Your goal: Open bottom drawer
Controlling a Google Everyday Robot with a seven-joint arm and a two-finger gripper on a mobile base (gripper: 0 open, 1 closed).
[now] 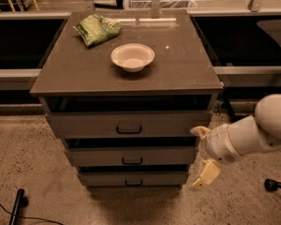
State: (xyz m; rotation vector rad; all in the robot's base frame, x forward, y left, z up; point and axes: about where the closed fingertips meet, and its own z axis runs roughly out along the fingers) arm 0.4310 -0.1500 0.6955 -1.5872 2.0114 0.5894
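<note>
Gripper — jaws spread, rt of bottom drawer, 3 drawers total, 1 bowl, 1 bag

bottom drawer — lowest, grey-brown, black bar handle | gripper — fingers spread, just right of it

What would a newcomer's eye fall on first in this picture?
The grey-brown three-drawer cabinet fills the centre, with a round white bowl and a crumpled green bag on its top. At the lower right, the white robot arm's gripper hangs beside the cabinet, its cream fingers apart and holding nothing. The bottom drawer, the lowest flat front with a small black bar handle, looks shut.
</note>
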